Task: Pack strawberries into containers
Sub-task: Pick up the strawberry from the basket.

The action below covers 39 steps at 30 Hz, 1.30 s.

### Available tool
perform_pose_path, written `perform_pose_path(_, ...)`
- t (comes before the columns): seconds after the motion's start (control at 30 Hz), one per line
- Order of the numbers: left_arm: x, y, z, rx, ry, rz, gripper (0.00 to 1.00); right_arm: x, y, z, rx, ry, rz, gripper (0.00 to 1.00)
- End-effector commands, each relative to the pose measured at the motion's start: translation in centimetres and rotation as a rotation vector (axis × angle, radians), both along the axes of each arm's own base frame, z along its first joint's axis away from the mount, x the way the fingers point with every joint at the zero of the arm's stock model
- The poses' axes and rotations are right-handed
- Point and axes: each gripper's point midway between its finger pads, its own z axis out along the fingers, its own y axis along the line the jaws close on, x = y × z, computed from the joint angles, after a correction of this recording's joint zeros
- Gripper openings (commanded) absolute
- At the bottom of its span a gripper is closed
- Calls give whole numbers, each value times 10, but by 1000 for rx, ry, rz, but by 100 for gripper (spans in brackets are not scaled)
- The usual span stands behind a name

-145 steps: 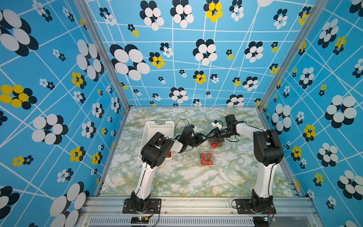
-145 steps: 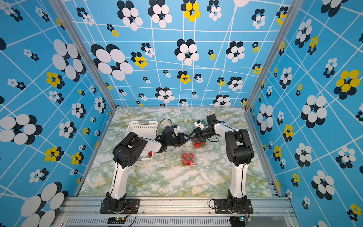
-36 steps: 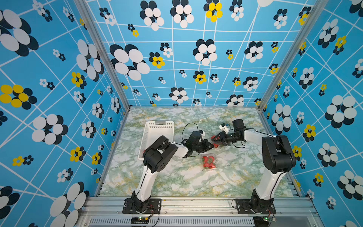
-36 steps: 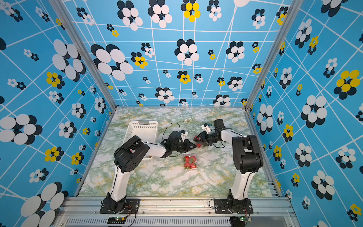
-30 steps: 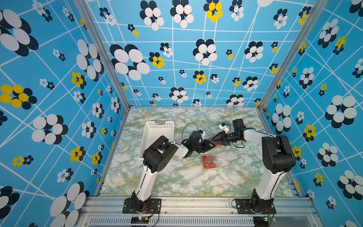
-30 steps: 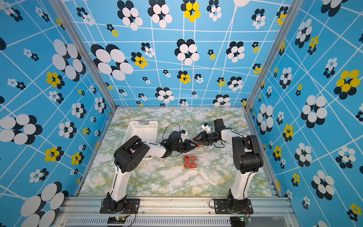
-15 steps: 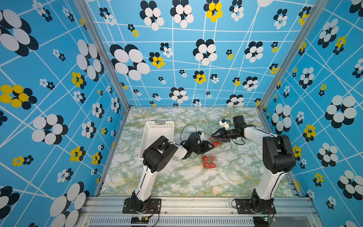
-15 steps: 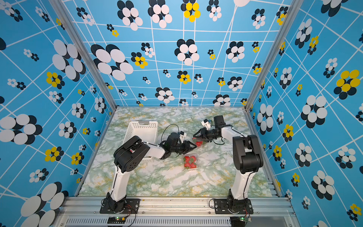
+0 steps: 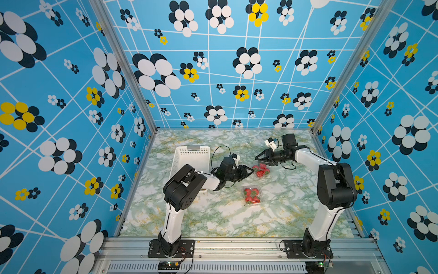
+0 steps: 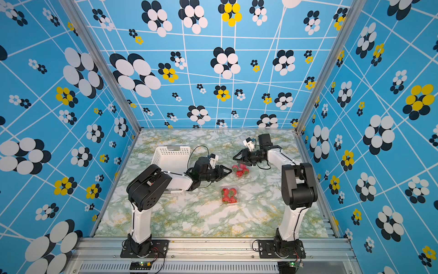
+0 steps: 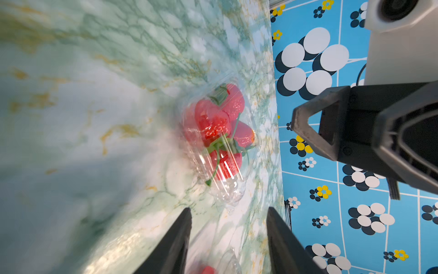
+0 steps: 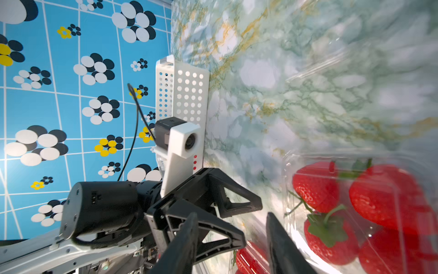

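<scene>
Two clear containers hold red strawberries on the marble table. The farther container (image 9: 260, 170) (image 10: 240, 170) lies between my grippers; its strawberries (image 11: 213, 125) (image 12: 315, 187) show in both wrist views. The nearer container (image 9: 252, 195) (image 10: 230, 193) sits toward the front, apart from both arms. My left gripper (image 9: 250, 172) (image 10: 228, 172) (image 11: 228, 213) is open and empty, its tips just left of the farther container. My right gripper (image 9: 260, 160) (image 10: 239, 161) (image 12: 231, 218) hovers open behind and above that container, holding nothing.
A white perforated basket (image 9: 192, 156) (image 12: 182, 95) stands at the back left, behind the left arm. The patterned blue walls (image 9: 71, 118) close in the table on three sides. Bare marble (image 9: 225, 220) stretches across the front.
Both grippers have drawn off the farther container. The left one pulled back to the left; the right one rose toward the back.
</scene>
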Motion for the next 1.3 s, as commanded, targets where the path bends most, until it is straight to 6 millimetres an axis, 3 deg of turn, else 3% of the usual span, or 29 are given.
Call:
perform_pose_path(0.0, 16, 17, 17, 35, -45, 30, 53, 26, -12, 12, -78, -49, -82, 54)
perform_pose_path(0.23, 61, 54, 48, 157, -102, 73, 55, 89, -29, 19, -203, -111, -222, 58)
perform_pose_path(0.3, 75, 63, 54, 189, -107, 81, 55, 104, -35, 13, -244, -115, -251, 57)
perform_pose_path(0.5, 107, 78, 65, 194, -109, 100, 54, 132, -2, -12, -307, -118, -133, 49)
perform_pose_path(0.67, 117, 106, 77, 210, -120, 145, 54, 140, 27, -27, -365, -119, -52, 42)
perform_pose_path(0.83, 112, 141, 84, 254, -107, 203, 54, 141, 36, -48, -420, -77, -46, 39)
perform_pose_path(1.03, 103, 190, 76, 293, -46, 293, 54, 133, 39, -68, -494, -54, -29, 36)
perform_pose_path(1.27, 85, 231, 57, 399, 52, 344, 53, 126, 41, -90, -567, -18, -4, 34)
